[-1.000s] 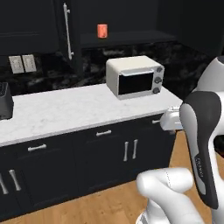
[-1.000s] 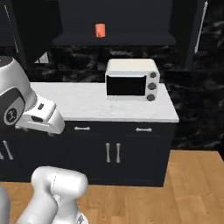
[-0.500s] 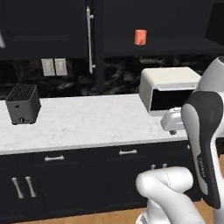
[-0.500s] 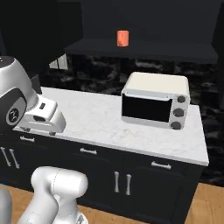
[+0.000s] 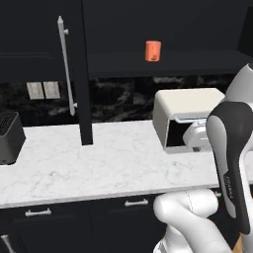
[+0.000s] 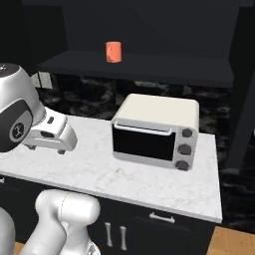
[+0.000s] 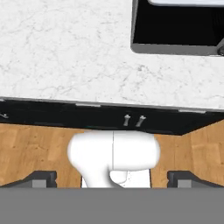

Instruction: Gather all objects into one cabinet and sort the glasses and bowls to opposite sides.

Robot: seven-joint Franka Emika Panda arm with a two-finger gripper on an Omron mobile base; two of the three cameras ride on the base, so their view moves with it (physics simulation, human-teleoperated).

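One small matte salmon-orange cup (image 5: 153,51) sits on the dark cabinet shelf (image 5: 168,66) in the left base view, likewise in the right; in the hand view the released, empty gripper (image 7: 113,177) points down, fingertips (image 7: 41,178) over wood floor, cup far above, so reaching risks clipping the cream toaster oven (image 6: 155,130).

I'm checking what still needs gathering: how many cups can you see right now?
1: a salmon-orange cup stands upright on the dark shelf of the open wall cabinet, above the toaster oven. Others may be hidden behind the door or out of frame.
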